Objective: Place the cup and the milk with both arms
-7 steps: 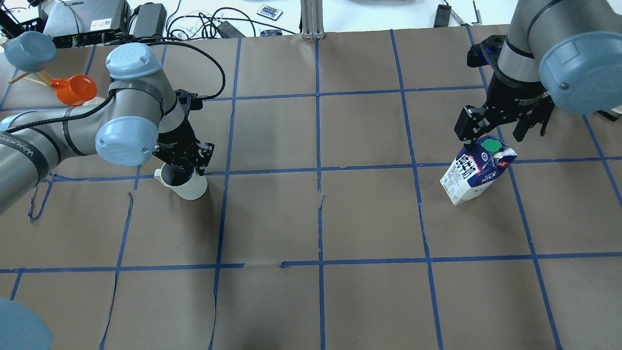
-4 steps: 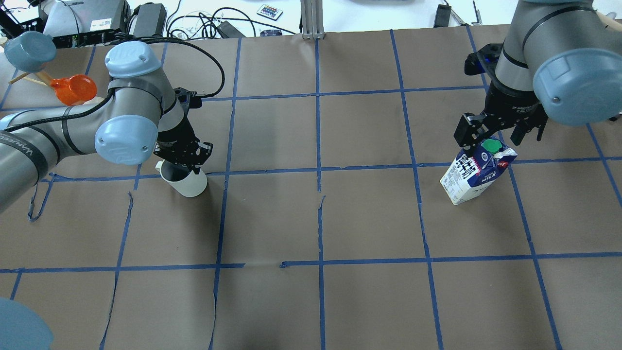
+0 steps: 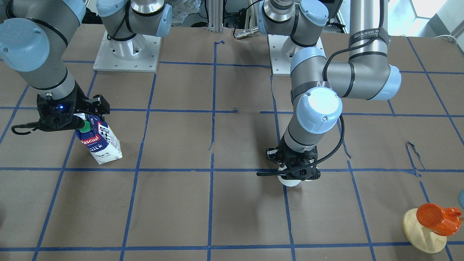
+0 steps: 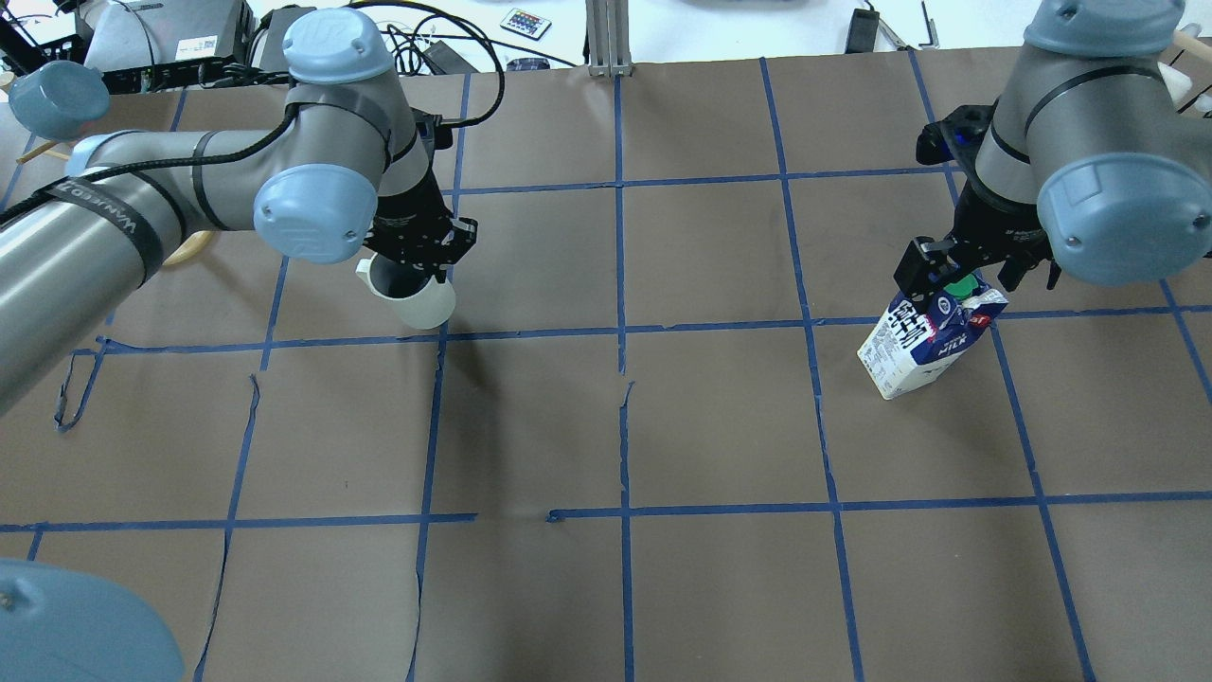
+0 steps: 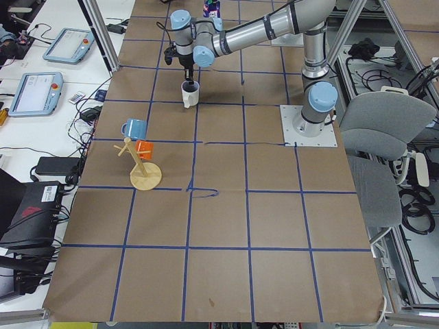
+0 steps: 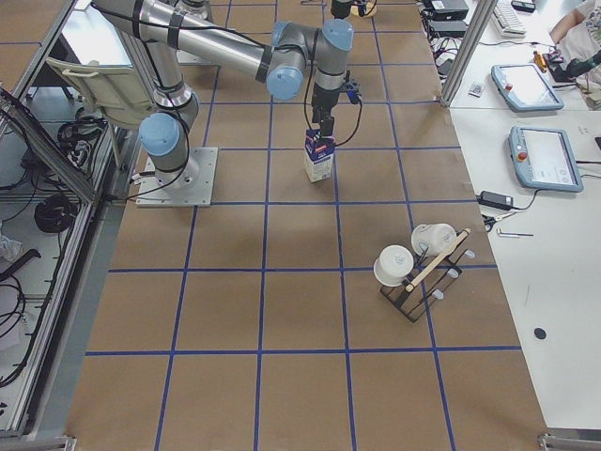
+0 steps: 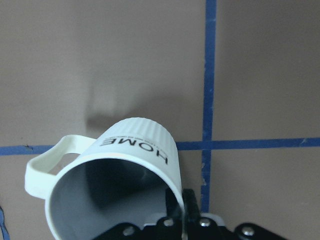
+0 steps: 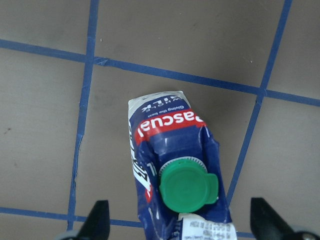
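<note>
The cup (image 4: 414,301), a white ribbed mug with a dark grey inside, hangs tilted from my left gripper (image 4: 417,260) above the table, its shadow below it. In the left wrist view the cup (image 7: 125,170) shows "HOME" lettering, with one finger (image 7: 189,207) at its rim. In the front view the gripper (image 3: 295,171) hides most of the cup (image 3: 290,180). The milk (image 4: 923,339), a blue and white carton with a green cap, stands on the table. My right gripper (image 4: 968,275) is open around its top, with fingers (image 8: 99,220) on either side of the milk (image 8: 175,155).
A wooden mug tree (image 3: 426,232) with an orange mug and a blue mug (image 4: 57,95) stands at the table's left end. A rack with white cups (image 6: 418,268) stands at the right end. Blue tape lines divide the brown table cover (image 4: 720,417).
My left gripper has lifted the cup and carried it away from the robot and to the right. My right gripper has come down around the milk's top.
</note>
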Controlling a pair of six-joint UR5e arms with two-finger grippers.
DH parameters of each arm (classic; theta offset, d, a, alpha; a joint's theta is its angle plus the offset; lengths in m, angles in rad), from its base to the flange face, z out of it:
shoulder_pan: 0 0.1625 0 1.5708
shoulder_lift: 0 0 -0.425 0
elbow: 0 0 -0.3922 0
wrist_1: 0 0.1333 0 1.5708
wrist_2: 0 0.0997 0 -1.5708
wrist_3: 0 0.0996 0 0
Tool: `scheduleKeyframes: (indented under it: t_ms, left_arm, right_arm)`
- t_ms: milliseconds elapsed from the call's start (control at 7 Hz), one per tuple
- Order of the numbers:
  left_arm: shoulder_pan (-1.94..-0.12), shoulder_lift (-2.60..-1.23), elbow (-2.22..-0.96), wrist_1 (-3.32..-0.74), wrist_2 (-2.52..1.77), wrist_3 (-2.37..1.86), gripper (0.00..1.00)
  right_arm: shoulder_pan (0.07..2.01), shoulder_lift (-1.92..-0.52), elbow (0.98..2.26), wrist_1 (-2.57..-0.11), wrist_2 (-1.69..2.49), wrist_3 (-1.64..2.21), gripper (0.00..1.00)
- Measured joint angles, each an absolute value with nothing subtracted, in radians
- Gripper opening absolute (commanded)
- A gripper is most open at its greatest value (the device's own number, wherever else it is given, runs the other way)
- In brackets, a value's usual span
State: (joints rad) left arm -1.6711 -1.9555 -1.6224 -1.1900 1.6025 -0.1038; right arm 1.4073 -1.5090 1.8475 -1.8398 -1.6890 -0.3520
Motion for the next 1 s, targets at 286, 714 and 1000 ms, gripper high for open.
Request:
scheduleKeyframes:
  t_ms: [286,714,1000]
  left_arm:
    - [-1.778,-2.045,-1.498,-1.213,1.603,-0.271,0.00]
    - [-1.902,-2.194,-1.251,-1.272,1.594,-0.451,0.00]
    - [-1.946,-2.284,-1.141,-1.275,1.594,-0.501,0.00]
  right_arm:
    - [1.406,-1.508,1.876,-1.924,-1.684,-0.390,0.92]
    - [1.405,-1.504,1.898,-1.986,-1.683,-0.410,0.83]
    - [1.405,-1.501,1.899,-1.981,-1.686,-0.406,0.83]
